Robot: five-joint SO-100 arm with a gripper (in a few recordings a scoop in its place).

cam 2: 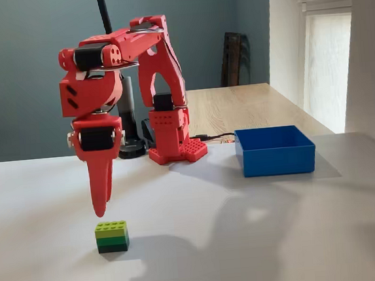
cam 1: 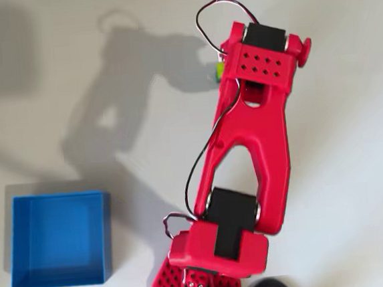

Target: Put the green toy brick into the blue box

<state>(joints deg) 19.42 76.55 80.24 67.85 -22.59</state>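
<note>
The green toy brick (cam 2: 112,236) stands on the white table, lime on top and darker green below. In the overhead view a sliver of the brick (cam 1: 219,70) peeks out at the left edge of the red wrist. My red gripper (cam 2: 101,212) points straight down, its tip a short way above the brick and slightly left of it, not touching. Its fingers are about half open, lined up into one tapered point in the fixed view, with nothing held. The blue box (cam 2: 275,150) sits far to the right in the fixed view, and at the lower left as the blue box (cam 1: 59,239) in the overhead view; nothing lies in it.
The arm's red base (cam 2: 175,148) is bolted at the table's rear, left of the box. A black post foot (cam 2: 132,148) stands beside it. A wooden tabletop (cam 2: 250,105) lies behind.
</note>
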